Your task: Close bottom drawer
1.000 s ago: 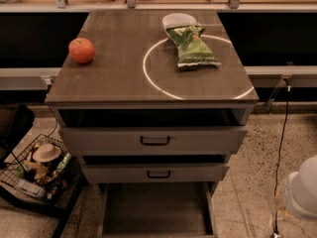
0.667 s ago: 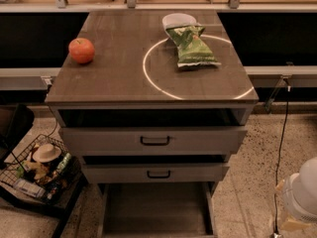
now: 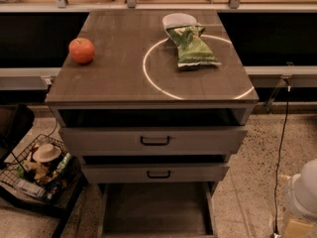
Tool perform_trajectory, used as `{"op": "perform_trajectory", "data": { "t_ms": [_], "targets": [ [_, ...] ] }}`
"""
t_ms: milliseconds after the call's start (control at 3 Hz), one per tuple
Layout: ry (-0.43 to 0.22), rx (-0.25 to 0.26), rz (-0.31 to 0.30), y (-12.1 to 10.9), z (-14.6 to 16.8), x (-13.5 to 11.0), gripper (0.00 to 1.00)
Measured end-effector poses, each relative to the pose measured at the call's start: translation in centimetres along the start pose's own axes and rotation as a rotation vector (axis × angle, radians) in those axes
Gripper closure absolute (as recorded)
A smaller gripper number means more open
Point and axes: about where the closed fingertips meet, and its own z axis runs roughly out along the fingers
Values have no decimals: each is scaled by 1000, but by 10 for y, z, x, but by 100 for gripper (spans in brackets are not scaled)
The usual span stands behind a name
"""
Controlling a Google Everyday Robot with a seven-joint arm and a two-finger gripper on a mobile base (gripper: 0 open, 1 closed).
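The bottom drawer (image 3: 154,208) of the grey-brown cabinet (image 3: 148,90) stands pulled far out toward me. I see its long shallow tray from above; its front and handle are cut off by the lower edge of the view. The middle drawer (image 3: 156,173) and the top drawer (image 3: 153,141) are each pulled out a little, both with black bar handles. My white rounded gripper shows at the lower right, to the right of the bottom drawer.
On the cabinet top lie a red apple (image 3: 81,50), a green chip bag (image 3: 192,46) and a white bowl (image 3: 178,20). A wire basket of clutter (image 3: 37,170) stands on the floor at left. A black cable (image 3: 283,133) hangs at right.
The white part of my gripper has sunk a little lower at the lower right. The drawers and the things on top have not moved.
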Motion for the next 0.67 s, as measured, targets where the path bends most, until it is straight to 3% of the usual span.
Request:
{"op": "perform_trajectory", "data": {
  "t_ms": [333, 667],
  "targets": [
    [0, -7, -26, 3, 24, 7, 40],
    [-43, -34, -64, 20, 71, 15, 64]
  ]
}}
